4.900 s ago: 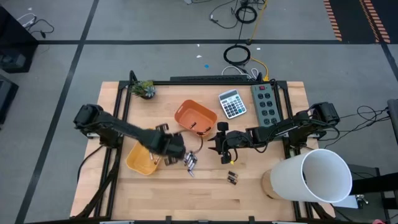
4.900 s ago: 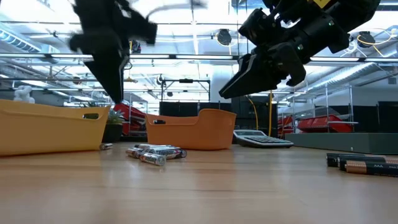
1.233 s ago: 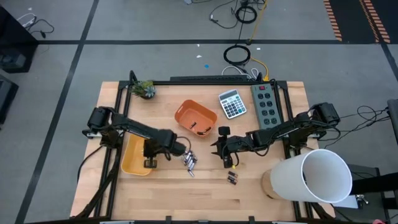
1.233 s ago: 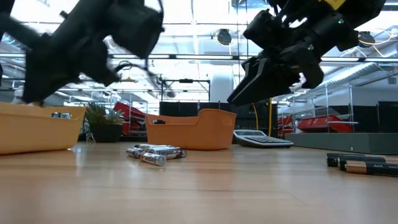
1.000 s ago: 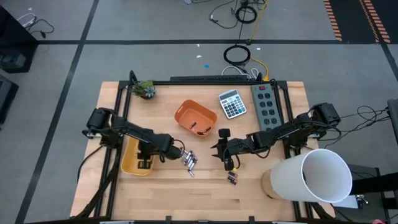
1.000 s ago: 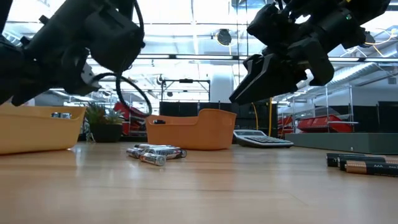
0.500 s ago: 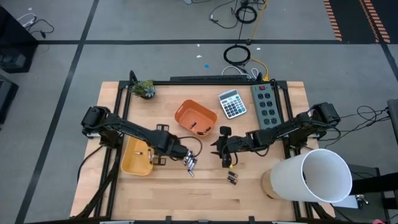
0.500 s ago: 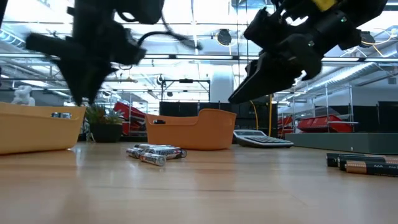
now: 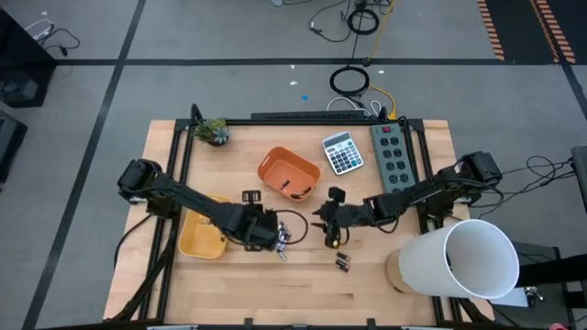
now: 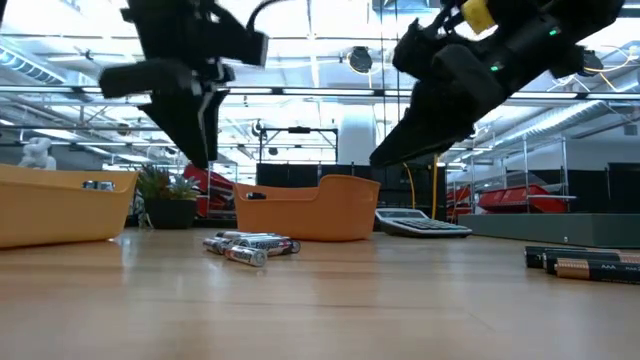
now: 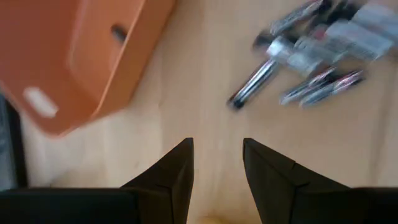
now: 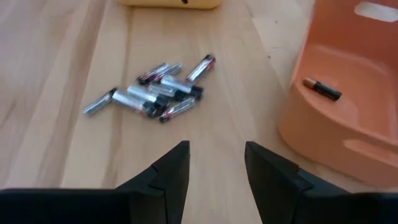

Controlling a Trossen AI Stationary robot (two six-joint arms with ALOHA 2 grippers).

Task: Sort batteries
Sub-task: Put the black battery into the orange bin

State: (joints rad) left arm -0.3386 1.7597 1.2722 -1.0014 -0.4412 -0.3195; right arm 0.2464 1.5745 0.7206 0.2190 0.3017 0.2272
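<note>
- In the middle of the counter, a loose heap of silvery batteries lies between the yellow bin and the orange bin; a few darker batteries sit apart nearer the front edge.
- The left end effector hangs right over the heap, fingers spread with nothing between them.
- The right end effector waits just beside the orange bin, likewise parted and empty.
- Two dark batteries already rest inside the orange bin.
- These cells look rigid, smooth and light, so I'd expect them to roll or skid if nudged.
- Pinching one across its barrel at mid-length, on a cell at the heap's edge, seems the safest hold.
</note>
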